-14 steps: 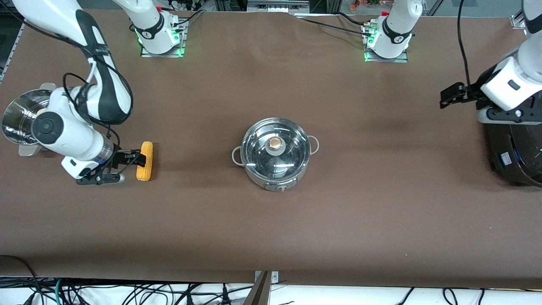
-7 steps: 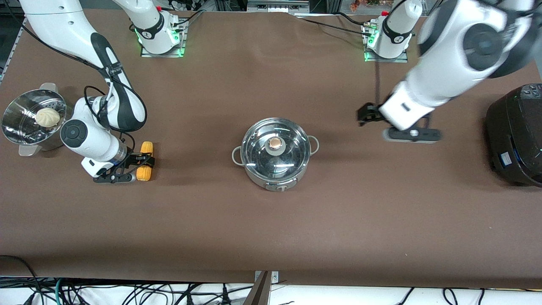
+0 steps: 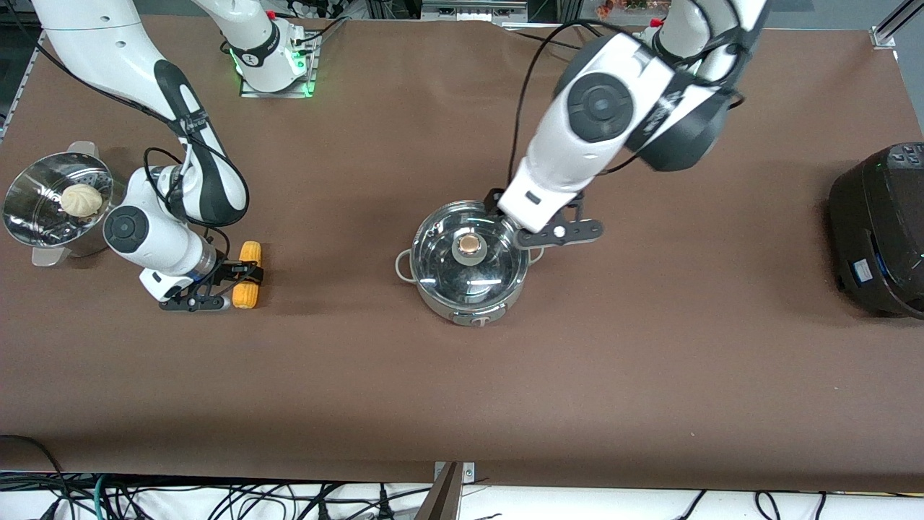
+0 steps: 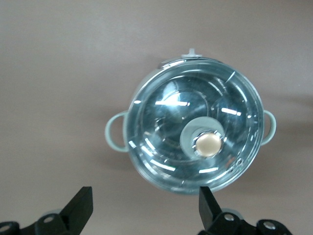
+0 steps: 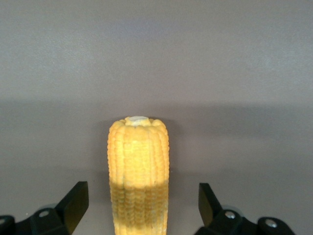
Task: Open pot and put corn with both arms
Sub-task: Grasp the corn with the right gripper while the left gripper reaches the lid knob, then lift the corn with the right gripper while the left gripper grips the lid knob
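Left tool (image 3: pixel 498 202) hangs open over the pot (image 3: pixel 468 261), poised for the knob (image 3: pixel 469 245); right tool (image 3: pixel 242 274), fingers spread, straddles the corn (image 3: pixel 249 284) on the surface (image 3: pixel 462 375), ready to grip.

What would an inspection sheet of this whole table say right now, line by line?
Surface: brown table cover, flat.
Job's things: pot mid-table, glass lid on, knob free; corn lying toward the right arm's end.
Clutter: steel container with white bun; black cooker.
Grippers: left gripper open over the pot's rim; right gripper open, straddling the corn.
Cables: bundles below the table edge.
Surroundings: metal frame parts and equipment behind the table.
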